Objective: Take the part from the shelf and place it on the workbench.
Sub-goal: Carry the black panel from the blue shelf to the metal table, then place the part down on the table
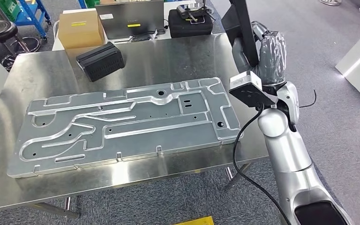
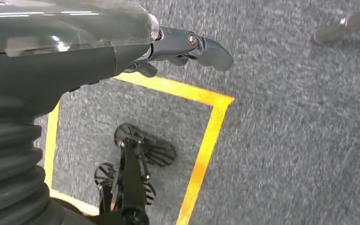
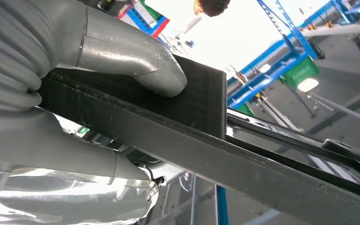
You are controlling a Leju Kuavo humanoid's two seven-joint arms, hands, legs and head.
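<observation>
Steel surface in your head view carries, from left to right, a large machined aluminium plate lying flat across its middle, and a black ribbed box behind the plate toward the far left; a cardboard box, a grey panel and a black case stand on a separate white table beyond the far edge.

Your left robot hand hangs over grey carpet marked with yellow tape lines; its fingers are loosely extended, spread apart, and hold nothing.

Your right robot hand is raised just beyond the right edge of the surface, above and apart from it. It grips the part, a flat black panel, which stands nearly upright and rises out of the picture's upper edge. In the right wrist view the thick grey thumb presses on one face of the black panel, with the fingers wrapped beneath its edge. The panel touches neither the surface nor the aluminium plate.
</observation>
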